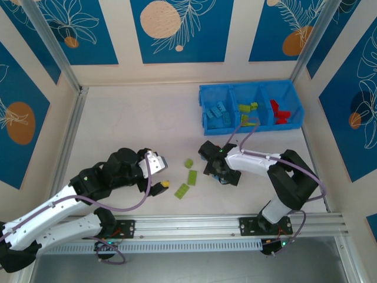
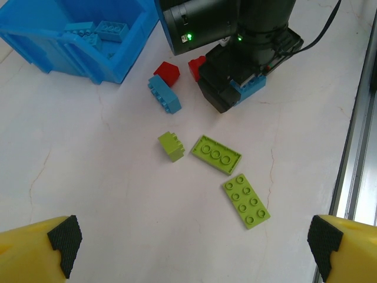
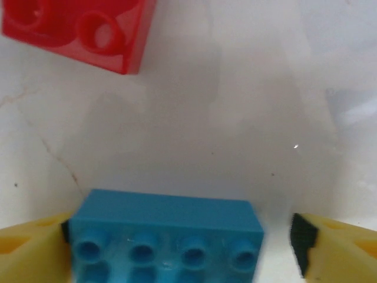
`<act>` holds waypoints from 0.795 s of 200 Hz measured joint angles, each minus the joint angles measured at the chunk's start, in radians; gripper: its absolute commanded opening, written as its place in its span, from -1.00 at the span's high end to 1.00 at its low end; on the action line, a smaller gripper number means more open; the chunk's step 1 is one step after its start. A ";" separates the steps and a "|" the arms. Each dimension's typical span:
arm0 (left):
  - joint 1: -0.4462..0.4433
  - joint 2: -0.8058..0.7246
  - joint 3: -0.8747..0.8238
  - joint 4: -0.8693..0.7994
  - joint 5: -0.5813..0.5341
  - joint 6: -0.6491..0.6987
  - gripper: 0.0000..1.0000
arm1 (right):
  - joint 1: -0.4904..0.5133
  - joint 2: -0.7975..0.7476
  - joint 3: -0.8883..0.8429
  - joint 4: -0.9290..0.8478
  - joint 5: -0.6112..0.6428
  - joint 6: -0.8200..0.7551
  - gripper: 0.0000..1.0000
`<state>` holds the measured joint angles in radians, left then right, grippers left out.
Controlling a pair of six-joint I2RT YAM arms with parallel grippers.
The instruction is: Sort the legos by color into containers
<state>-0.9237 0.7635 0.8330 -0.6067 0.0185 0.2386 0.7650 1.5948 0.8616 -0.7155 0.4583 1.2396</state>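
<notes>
From above, the right gripper (image 1: 219,172) sits low over the table (image 1: 135,124) with its jaws hidden under the wrist. The right wrist view has them open astride a light blue brick (image 3: 166,236), one pad (image 3: 35,244) touching, the other seemingly just clear. The left gripper (image 2: 194,250) hangs wide open over three loose lime green legos (image 2: 216,154), the bin tray (image 1: 247,86) beyond.

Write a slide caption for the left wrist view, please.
Right gripper open around a blue brick; three lime green legos wait nearby.
</notes>
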 measured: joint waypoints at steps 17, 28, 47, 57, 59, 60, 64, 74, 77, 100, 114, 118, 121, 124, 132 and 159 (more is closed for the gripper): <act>0.000 0.004 0.000 0.000 0.000 0.000 -1.00 | 0.008 -0.001 -0.007 0.024 0.009 0.023 -0.25; 0.000 0.005 0.000 0.000 0.001 0.000 -1.00 | 0.010 -0.011 -0.013 0.027 0.011 0.020 -0.16; 0.000 0.004 0.000 0.000 0.001 0.000 -0.99 | 0.016 -0.051 -0.037 0.038 0.013 0.028 -0.09; 0.000 0.005 0.000 0.000 0.001 0.000 -1.00 | 0.026 -0.084 -0.046 0.026 0.028 0.033 -0.08; 0.000 0.004 0.000 0.000 0.001 0.000 -1.00 | 0.029 -0.092 -0.046 0.020 0.031 0.034 -0.08; 0.000 0.004 0.000 0.000 0.001 0.000 -1.00 | 0.032 -0.099 -0.046 0.016 0.035 0.036 -0.08; 0.000 0.004 0.000 0.000 0.001 0.000 -1.00 | 0.040 -0.116 -0.046 0.009 0.045 0.037 -0.08; 0.000 0.003 0.000 0.000 0.001 0.000 -1.00 | 0.065 -0.169 -0.039 -0.018 0.078 0.039 -0.09; 0.000 0.003 0.000 0.000 0.001 0.000 -1.00 | 0.073 -0.185 -0.035 -0.029 0.091 0.038 -0.09; 0.001 -0.007 0.000 0.000 0.015 0.000 -1.00 | 0.113 -0.288 0.045 -0.050 0.174 -0.035 -0.08; 0.001 -0.024 -0.001 0.004 0.023 0.001 -1.00 | 0.096 -0.315 0.104 -0.010 0.208 -0.129 -0.08; 0.001 -0.029 -0.002 0.006 0.024 0.001 -1.00 | 0.086 -0.315 0.118 0.003 0.211 -0.153 -0.07; 0.001 -0.034 -0.003 0.008 0.026 0.001 -1.00 | 0.075 -0.314 0.131 0.015 0.216 -0.175 -0.07; 0.001 -0.038 -0.003 0.010 0.026 0.001 -1.00 | 0.061 -0.309 0.148 0.026 0.216 -0.200 -0.07; 0.001 -0.047 -0.006 0.016 0.026 0.004 -1.00 | 0.021 -0.288 0.189 0.052 0.220 -0.251 -0.06; 0.001 -0.056 -0.008 0.022 0.022 0.008 -1.00 | -0.158 -0.124 0.360 0.130 0.188 -0.391 -0.06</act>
<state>-0.9226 0.7074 0.8253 -0.5846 0.0406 0.2462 0.6075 1.4704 1.2221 -0.5850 0.6468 0.8490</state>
